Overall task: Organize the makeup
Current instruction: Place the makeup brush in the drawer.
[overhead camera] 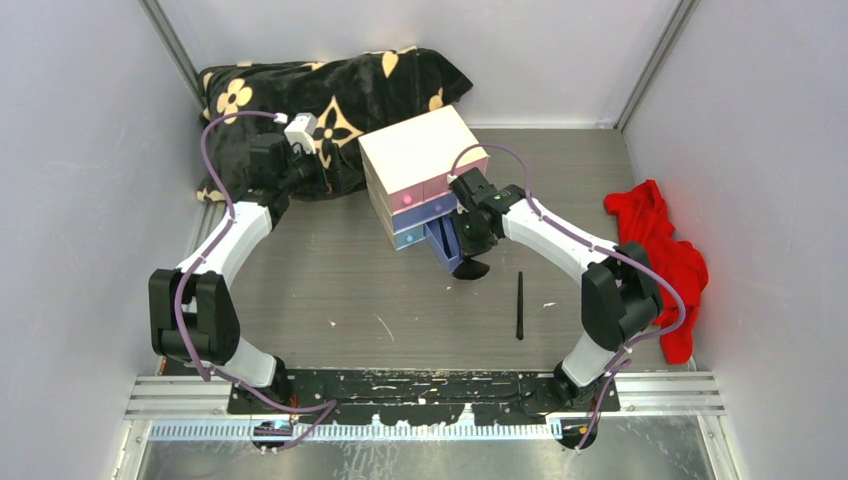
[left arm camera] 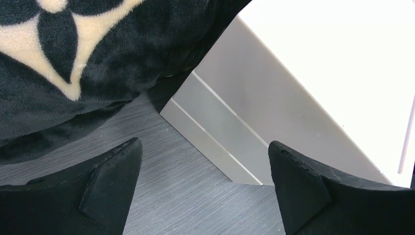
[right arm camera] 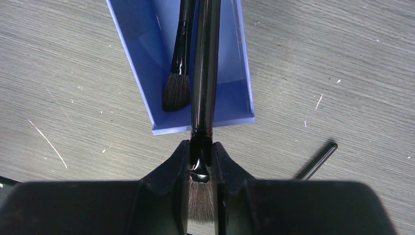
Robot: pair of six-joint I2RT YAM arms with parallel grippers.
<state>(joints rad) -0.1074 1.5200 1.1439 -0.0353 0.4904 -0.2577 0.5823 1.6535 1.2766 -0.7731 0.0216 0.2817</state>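
Note:
My right gripper [right arm camera: 200, 159] is shut on the ferrule of a black-handled brush [right arm camera: 204, 73]. Its bristles sit back between the fingers and its handle reaches out over the pulled-out blue drawer [right arm camera: 203, 128]. A second brush [right arm camera: 177, 73] lies inside that drawer, bristles toward the front wall. In the top view the right gripper [overhead camera: 467, 252] hangs at the drawer's [overhead camera: 441, 250] front end, with the held brush's bristles [overhead camera: 472, 270] just below it. Another black brush [overhead camera: 520, 305] lies loose on the table. My left gripper [left arm camera: 203, 152] is open and empty, well above the table beside the cream box [left arm camera: 274, 98].
The cream drawer box [overhead camera: 420, 165] stands mid-table with pink and blue drawer fronts. A black blanket with cream flowers [overhead camera: 330, 95] lies at the back left, under my left gripper [overhead camera: 305, 178]. A red cloth [overhead camera: 660, 255] lies at the right wall.

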